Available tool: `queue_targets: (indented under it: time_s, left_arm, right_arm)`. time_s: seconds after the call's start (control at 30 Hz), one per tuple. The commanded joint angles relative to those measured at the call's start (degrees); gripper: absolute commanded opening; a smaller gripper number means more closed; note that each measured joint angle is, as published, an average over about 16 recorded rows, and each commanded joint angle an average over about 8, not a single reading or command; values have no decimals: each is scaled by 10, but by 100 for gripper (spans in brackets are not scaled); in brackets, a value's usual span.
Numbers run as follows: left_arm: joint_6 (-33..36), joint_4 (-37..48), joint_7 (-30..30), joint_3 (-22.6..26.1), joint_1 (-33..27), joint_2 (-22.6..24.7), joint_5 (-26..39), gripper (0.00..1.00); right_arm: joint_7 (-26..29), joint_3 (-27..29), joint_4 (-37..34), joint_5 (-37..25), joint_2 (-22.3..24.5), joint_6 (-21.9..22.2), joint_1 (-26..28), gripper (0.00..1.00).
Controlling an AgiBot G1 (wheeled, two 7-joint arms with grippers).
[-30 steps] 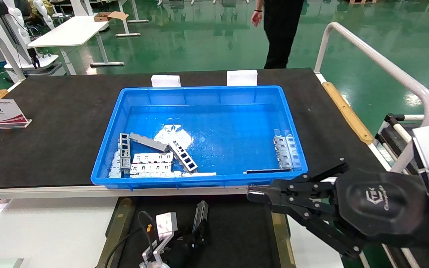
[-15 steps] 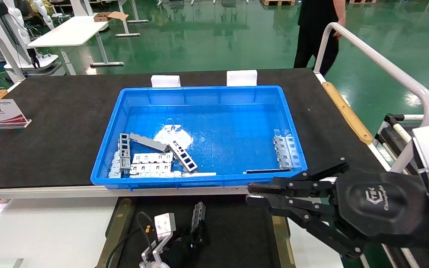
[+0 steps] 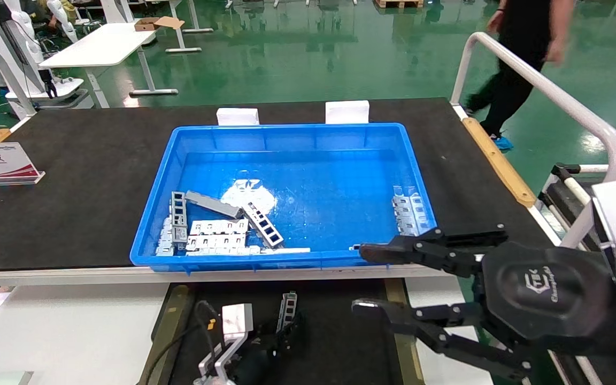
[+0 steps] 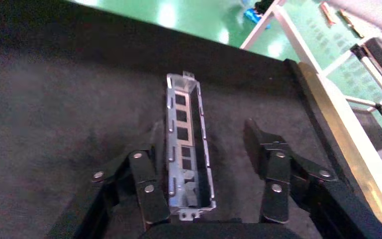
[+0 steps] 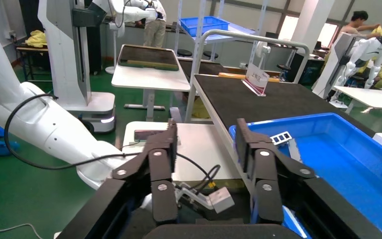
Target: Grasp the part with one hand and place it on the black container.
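The part [image 4: 184,144], a slim silver channel strip with rectangular cutouts, lies on the black container [image 4: 54,124] between the jaws of my left gripper [image 4: 203,132]. The jaws stand open: one finger is beside the part's side wall, and the other finger [image 4: 258,144] is well apart from it. In the head view the part [image 3: 287,311] and left gripper [image 3: 278,334] are at the bottom centre, over the black container [image 3: 340,342]. My right gripper [image 3: 360,278] hovers open and empty at the blue bin's near right corner, and it also shows in the right wrist view [image 5: 204,137].
The blue bin [image 3: 286,128] on the black tabletop holds several more metal parts at its near left [image 3: 217,230] and right [image 3: 409,211]. Tan strips [image 3: 166,326] edge the container. A white rail [image 3: 554,96] stands at right. A person [image 3: 522,64] walks behind.
My right gripper's jaws have spread from nearly shut to partly open. The left gripper has risen slightly over the container. The person has walked to the right.
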Motion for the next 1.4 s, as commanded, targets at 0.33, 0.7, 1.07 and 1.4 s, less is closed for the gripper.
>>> queue_targets:
  time_s: [0.33, 0.7, 1.07, 1.4]
  left_arm:
    - [124, -88, 6, -45, 53, -100, 14, 100]
    - [325, -128, 39, -75, 80, -208, -5, 100]
    - [466, -151, 108, -132, 114, -280, -45, 100]
    - [567, -169, 121, -163, 121, -341, -84, 100]
  right_arm:
    - [0, 0, 0, 0, 0, 0, 0, 100]
    - [0, 0, 0, 0, 0, 0, 0, 100]
    - [0, 0, 0, 0, 0, 0, 0, 100]
    - [0, 0, 0, 0, 0, 0, 0, 100]
